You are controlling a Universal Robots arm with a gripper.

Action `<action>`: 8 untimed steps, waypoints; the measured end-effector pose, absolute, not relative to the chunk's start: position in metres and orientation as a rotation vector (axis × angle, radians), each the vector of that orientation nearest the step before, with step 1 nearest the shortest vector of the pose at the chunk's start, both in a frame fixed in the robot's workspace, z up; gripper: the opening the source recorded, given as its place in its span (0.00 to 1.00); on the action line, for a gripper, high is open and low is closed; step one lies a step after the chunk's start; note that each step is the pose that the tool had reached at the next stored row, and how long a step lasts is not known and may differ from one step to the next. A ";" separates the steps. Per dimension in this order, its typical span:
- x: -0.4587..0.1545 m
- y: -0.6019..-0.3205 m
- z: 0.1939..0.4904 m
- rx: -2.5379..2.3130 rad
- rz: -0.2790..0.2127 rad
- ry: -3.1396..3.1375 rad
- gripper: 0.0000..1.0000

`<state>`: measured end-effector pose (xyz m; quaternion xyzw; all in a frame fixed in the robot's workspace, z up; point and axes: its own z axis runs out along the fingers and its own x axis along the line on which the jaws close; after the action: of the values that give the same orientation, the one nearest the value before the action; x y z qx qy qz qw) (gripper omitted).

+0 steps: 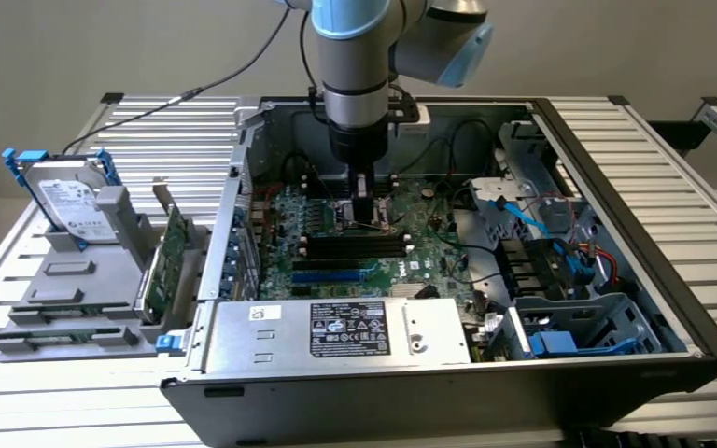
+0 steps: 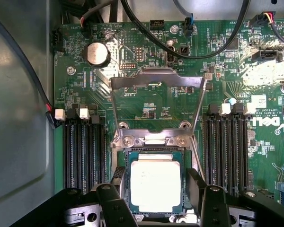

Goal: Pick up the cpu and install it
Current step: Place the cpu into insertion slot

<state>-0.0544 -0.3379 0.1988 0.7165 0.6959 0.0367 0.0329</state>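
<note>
1. Over the socket (image 2: pixel 151 141), the pincer (image 1: pixel 369 213) hangs with its jaws spread wide, gripping nothing.
2. The cpu (image 2: pixel 155 185) lies flat in the socket, between the jaws, apparently seated.
3. The retention frame (image 2: pixel 156 80) stands swung clear of the socket, giving access.

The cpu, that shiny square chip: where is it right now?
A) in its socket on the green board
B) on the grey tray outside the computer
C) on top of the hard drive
A: the cpu lies flat in the socket on the green motherboard, its metal clamp frame lifted up, with the open gripper standing one finger on each side of it.
</note>
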 end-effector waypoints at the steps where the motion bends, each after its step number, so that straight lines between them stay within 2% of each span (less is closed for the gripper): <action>1: -0.054 -0.338 0.199 2.204 0.111 2.141 0.62; 8: -0.054 -0.338 0.204 2.204 0.110 2.140 0.62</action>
<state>-0.0544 -0.3378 0.2037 0.7164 0.6959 0.0359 0.0338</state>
